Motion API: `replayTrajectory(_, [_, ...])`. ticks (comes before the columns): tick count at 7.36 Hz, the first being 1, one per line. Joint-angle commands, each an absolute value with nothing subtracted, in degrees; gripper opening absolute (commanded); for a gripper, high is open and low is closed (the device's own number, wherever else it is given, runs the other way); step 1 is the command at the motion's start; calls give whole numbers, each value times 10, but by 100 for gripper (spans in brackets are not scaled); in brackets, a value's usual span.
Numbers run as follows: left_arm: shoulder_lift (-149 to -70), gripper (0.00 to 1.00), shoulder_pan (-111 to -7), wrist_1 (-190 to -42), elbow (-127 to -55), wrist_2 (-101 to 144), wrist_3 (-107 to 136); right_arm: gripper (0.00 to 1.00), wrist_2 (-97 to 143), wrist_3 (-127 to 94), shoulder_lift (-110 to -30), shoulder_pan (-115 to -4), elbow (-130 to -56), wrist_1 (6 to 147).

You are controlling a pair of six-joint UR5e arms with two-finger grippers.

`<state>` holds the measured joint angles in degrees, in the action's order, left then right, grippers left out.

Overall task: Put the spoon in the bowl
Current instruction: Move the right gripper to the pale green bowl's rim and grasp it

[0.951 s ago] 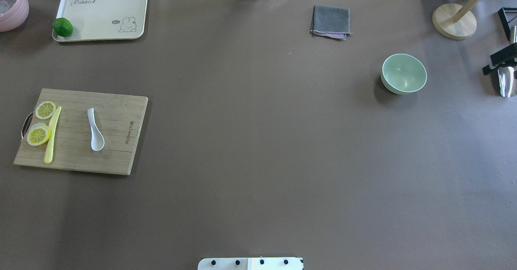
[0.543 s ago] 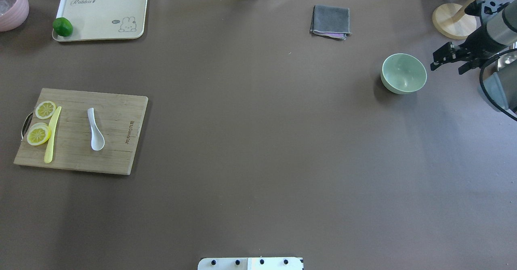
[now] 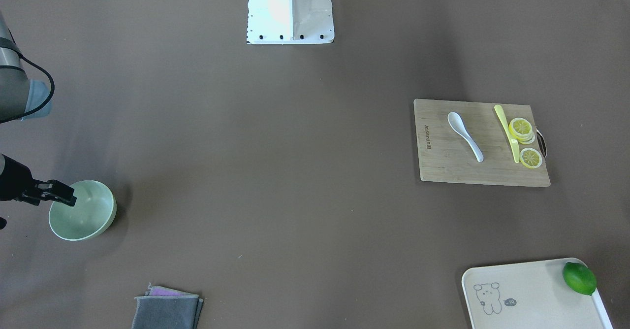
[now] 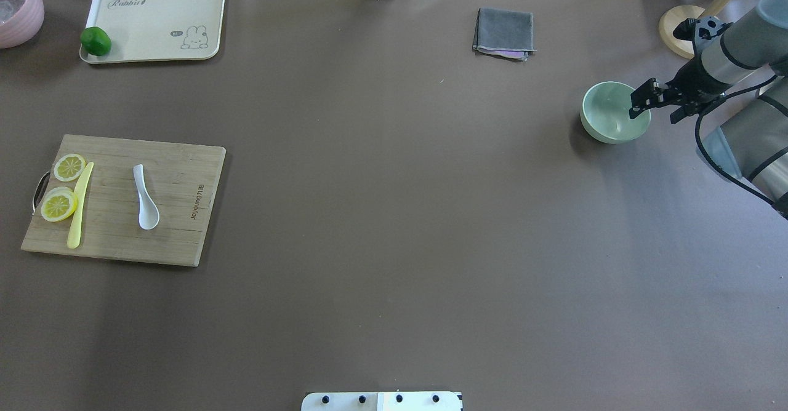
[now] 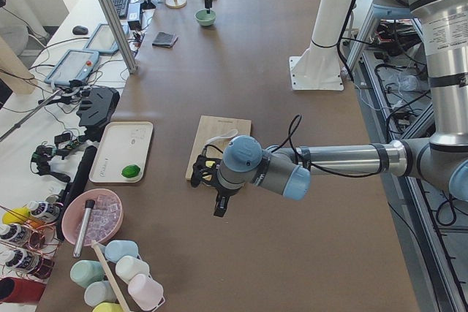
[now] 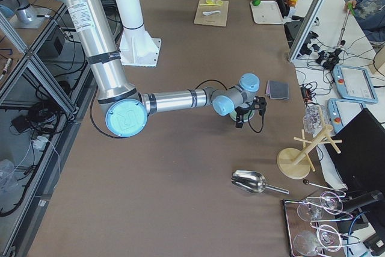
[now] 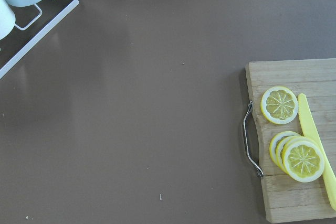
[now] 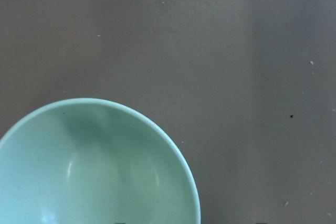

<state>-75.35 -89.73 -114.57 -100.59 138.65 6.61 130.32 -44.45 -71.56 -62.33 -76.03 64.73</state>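
The white spoon [image 4: 145,199] lies on the wooden cutting board [image 4: 178,214] at the table's left, scoop toward the robot; it also shows in the front view [image 3: 464,134]. The mint-green bowl [image 4: 606,115] stands empty at the far right and fills the lower left of the right wrist view [image 8: 94,171]. My right gripper [image 4: 659,106] is open and empty, just above the bowl's right rim, one finger [image 3: 59,194] over the rim. My left gripper [image 5: 219,208] shows only in the exterior left view, beside the board's handle end; it is open.
A yellow knife [image 4: 79,205] and lemon slices [image 4: 69,167] lie on the board's left part. A cream tray [image 4: 154,17] with a lime [image 4: 96,41] sits far left. A grey cloth [image 4: 503,32] and a wooden stand [image 4: 689,32] are at the back right.
My right arm has come in from the right edge and moved left, from beside the bowl to over its right rim. The spoon and the bowl have not moved.
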Motion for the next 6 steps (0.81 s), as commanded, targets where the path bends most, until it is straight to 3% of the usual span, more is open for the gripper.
replayTrajectory(1, [-756, 98, -896, -1143, -1005, 1391, 99, 0, 1300, -446, -714, -620, -758, 647])
replayTrajectory(3, [-778, 98, -883, -1143, -1009, 1404, 199, 0, 1305, -455, -708, -619, -766, 647])
replayTrajectory(6, [-845, 89, -777, -1143, -1007, 1398, 379, 0, 1302, -695, -608, -532, -812, 646])
